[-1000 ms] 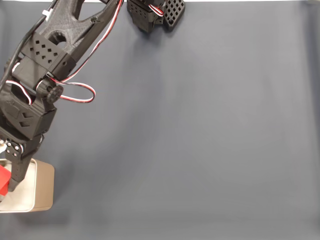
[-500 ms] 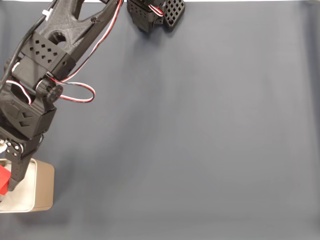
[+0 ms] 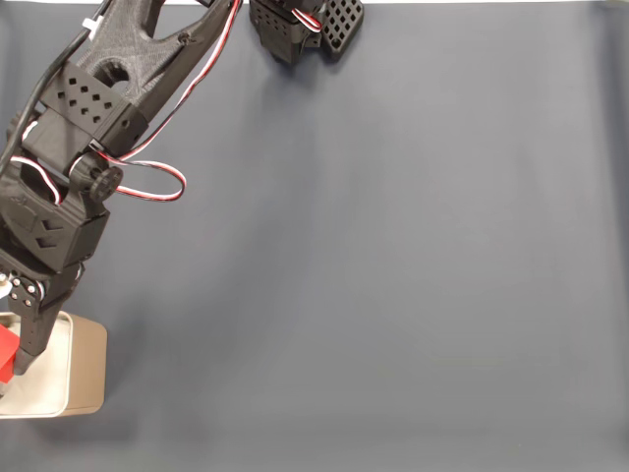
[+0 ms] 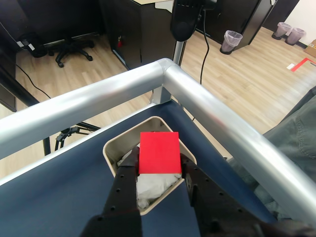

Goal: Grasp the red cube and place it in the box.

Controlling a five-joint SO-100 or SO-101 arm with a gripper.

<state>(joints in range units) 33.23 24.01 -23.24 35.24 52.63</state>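
1. The pincer [image 4: 159,170] is closed on the red cube [image 4: 158,152], one black finger [image 4: 126,180] against each side of it, as the wrist view shows.
2. In that view the cube is held above the open box [image 4: 109,148], over its white papery lining [image 4: 153,186]. The cube's top face is plain, and its lower part is hidden between the fingers.
3. Whether the cube touches the lining cannot be told from either view.
4. In the fixed view the cube [image 3: 6,351] shows as a red patch at the left edge of the frame, beside the pincer [image 3: 14,360] and over the box [image 3: 86,366].
5. The box stands at the lower left corner of the dark blue tabletop [image 3: 393,275] in the fixed view. Its beige side faces right, and its white rim is partly covered by the arm [image 3: 88,108].
6. The arm reaches from the top edge of the fixed view down the left side to the box. A red, white and black cable [image 3: 162,182] loops out from its joint.
7. In the wrist view the box sits in the corner of the tabletop [image 4: 59,197], just inside a silver metal rail [image 4: 163,74] that runs along both edges.
8. Beyond the rail lies a wooden floor [image 4: 232,69] with three waste bins [image 4: 232,40] and an office chair [image 4: 71,49].
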